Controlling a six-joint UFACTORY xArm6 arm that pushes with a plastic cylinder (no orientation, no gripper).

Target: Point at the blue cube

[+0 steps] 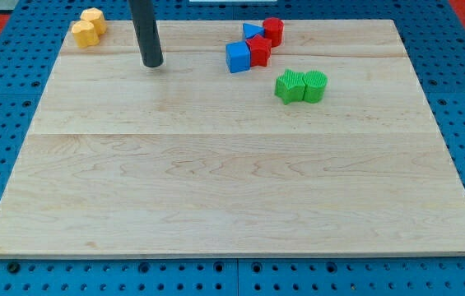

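The blue cube (237, 57) sits near the view's top, right of centre. It touches a red star-shaped block (258, 51) on its right. A small blue triangle (253, 31) and a red cylinder (273, 30) lie just above them. My tip (152, 63) rests on the board at the view's top, left of the blue cube by about a hundred pixels, apart from every block.
Two green blocks (301, 85) lie side by side below and right of the blue cube. Two yellow blocks (89, 26) sit at the board's top left corner. The wooden board (232, 181) lies on a blue pegboard surface.
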